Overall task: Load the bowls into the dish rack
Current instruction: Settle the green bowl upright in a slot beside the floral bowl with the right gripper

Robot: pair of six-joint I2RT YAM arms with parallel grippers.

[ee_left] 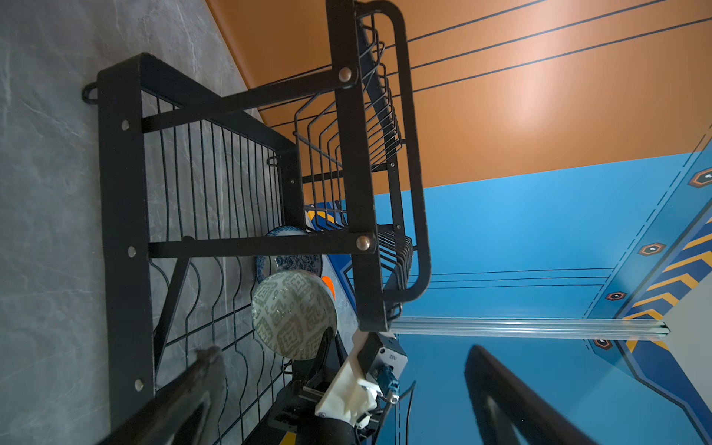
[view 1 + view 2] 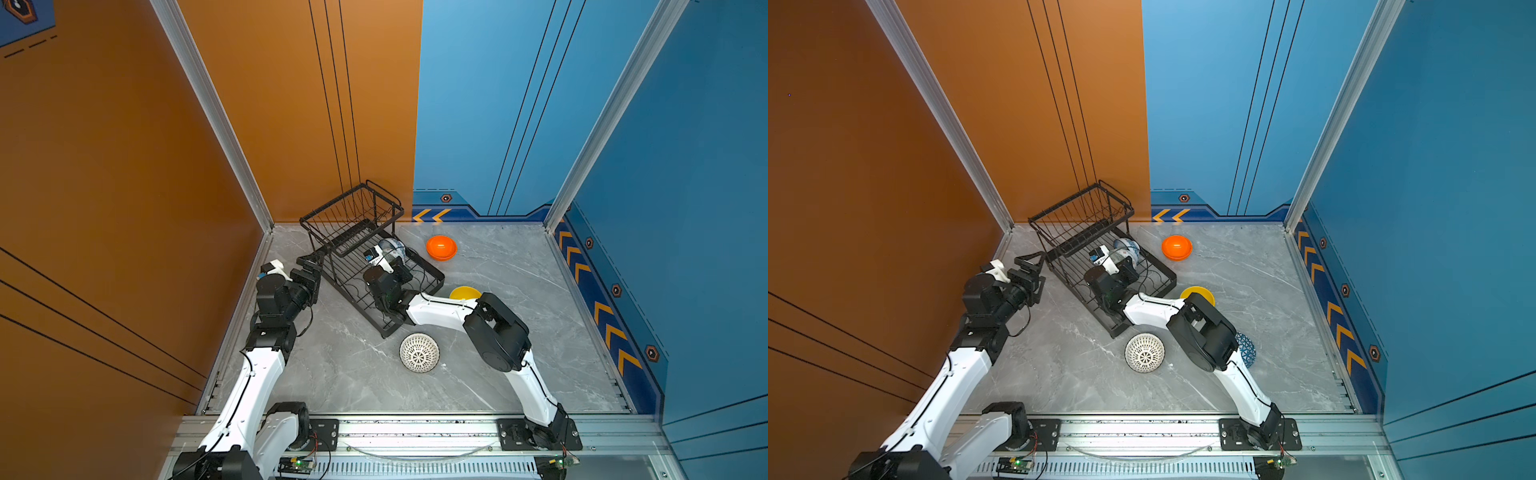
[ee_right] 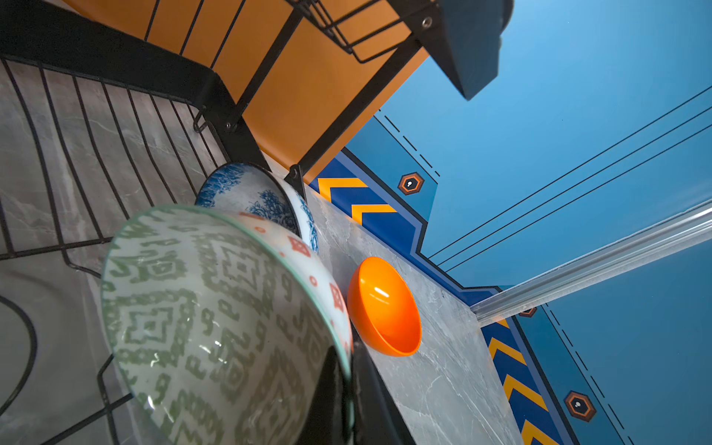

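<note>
Farthest left, the left pincer stands wide open and empty, just beside the raised end of the dish rack. Over the rack's lower tray, the right pincer is clamped on the rim of the pale green bowl. That bowl is tipped on edge next to the floral bowl, which sits in the tray. The green bowl looks glazed: stiff, slick and likely to chip against the wire, so a firm rim pinch suits it. Out on the worktop lie the lattice bowl, orange bowl, yellow bowl and blue triangle bowl.
</note>
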